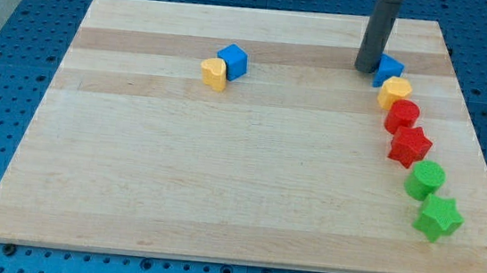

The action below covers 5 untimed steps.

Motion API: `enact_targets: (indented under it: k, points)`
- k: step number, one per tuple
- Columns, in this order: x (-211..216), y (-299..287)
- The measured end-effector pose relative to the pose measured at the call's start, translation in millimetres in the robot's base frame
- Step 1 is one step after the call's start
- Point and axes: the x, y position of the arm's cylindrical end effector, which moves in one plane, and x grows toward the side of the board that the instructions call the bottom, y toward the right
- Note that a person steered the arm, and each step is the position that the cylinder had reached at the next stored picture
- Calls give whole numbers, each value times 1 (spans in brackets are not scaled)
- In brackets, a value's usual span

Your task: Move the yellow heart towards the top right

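Note:
The yellow heart (215, 73) lies on the wooden board (221, 179) in the upper middle, touching a blue cube (232, 60) at its upper right. My tip (365, 70) rests on the board near the top right, just left of a blue block (389, 69) and far to the right of the yellow heart.
A curved line of blocks runs down the right side: the blue block, a yellow hexagon (396, 92), a red round block (401, 115), a red star (410, 145), a green round block (425, 180) and a green star (438, 217).

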Motion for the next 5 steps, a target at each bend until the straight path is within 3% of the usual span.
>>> enact_targets:
  k: [2, 4, 5]
  points:
    - [0, 6]
    - [6, -41]
    - [30, -63]
